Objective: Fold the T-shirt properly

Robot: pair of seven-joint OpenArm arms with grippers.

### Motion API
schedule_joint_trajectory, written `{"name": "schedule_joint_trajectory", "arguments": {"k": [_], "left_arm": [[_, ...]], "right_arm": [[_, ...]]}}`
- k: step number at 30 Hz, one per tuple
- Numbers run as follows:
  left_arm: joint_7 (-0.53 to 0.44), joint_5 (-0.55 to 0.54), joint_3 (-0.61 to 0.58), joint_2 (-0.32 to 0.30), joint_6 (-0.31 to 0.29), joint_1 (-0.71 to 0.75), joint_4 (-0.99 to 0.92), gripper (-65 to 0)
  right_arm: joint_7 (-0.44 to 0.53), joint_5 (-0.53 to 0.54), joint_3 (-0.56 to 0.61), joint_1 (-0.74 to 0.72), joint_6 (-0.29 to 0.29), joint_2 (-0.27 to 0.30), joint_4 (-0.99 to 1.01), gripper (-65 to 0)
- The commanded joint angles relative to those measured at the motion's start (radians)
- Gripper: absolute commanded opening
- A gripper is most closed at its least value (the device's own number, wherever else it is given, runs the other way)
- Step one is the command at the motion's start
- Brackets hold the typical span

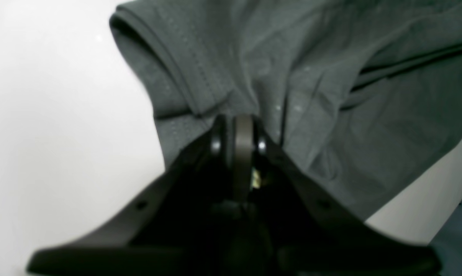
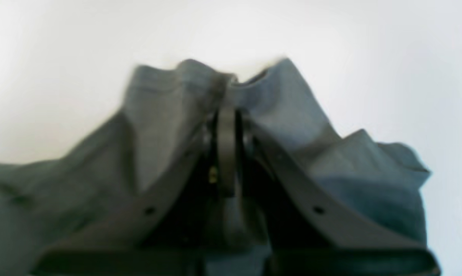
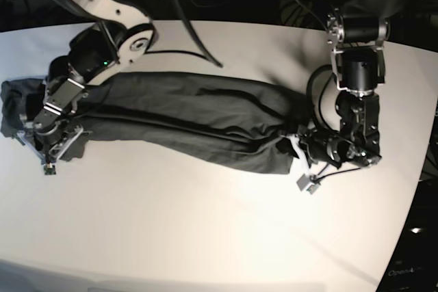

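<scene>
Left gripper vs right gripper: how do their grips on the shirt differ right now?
The left gripper pinches the T-shirt close to a stitched hem with a sleeve-like opening beside it; the right gripper pinches a bunched edge that peaks above its fingertips. In the base view the left gripper sits at the shirt's right end, the right gripper at its left end. Both are shut on cloth.

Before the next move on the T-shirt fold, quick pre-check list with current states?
1. Left end effector shut on the T-shirt: ok, cloth bunches at its tips.
2. Right end effector shut on the T-shirt: ok, fabric gathered around its tips.
3. Shirt stretched between both arms: ok, it spans the table in the base view.
4. Cloth flat: not ok, long creases and bunching at both ends.
5. Sleeve tucked in: not ok, it hangs loose beside the left grip.
6. Number of layers pinched: cannot tell, wrist views are blurred.
</scene>
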State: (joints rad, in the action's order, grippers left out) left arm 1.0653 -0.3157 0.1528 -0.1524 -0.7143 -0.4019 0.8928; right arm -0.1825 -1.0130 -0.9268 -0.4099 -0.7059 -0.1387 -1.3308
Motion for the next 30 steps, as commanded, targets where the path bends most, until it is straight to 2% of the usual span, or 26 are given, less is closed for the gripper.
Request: {"name": "schedule_joint_trajectory", "arguments": {"k": [1,5,8,23,26,30], "left_arm": [[0.105,0.102,-0.009,0.001,0.016,0.027,-0.017,-60.9],[0.105,0.102,-0.009,0.001,0.016,0.025,-0.017,-60.9],[0.105,0.102,-0.009,0.001,0.016,0.024,-0.017,-60.9],[0.103,0.102,-0.009,0.001,0.016,0.022,-0.017,-60.9],[0.103,0.102,-0.009,0.001,0.016,0.021,-0.017,-60.9],[0.103,0.102,-0.009,0.001,0.016,0.021,-0.017,-60.9]], "right_arm": [[0.053,0.007,0.008,-0.013,0.008,0.003,-0.042,-64.0],[0.148,0.009,0.002,0.029,0.008,-0.018,-0.108,-64.1],[0.171,0.038,-0.001,0.049,0.008,-0.018,-0.128,-64.1],[0.174,0.306,0.004,0.305,0.008,0.006,-0.398,-64.1],[0.169,0.333,-0.002,0.346,0.008,0.006,-0.421,-64.1],[0.174,0.418,-0.038,0.415,0.008,0.006,-0.433,-64.1]]}}
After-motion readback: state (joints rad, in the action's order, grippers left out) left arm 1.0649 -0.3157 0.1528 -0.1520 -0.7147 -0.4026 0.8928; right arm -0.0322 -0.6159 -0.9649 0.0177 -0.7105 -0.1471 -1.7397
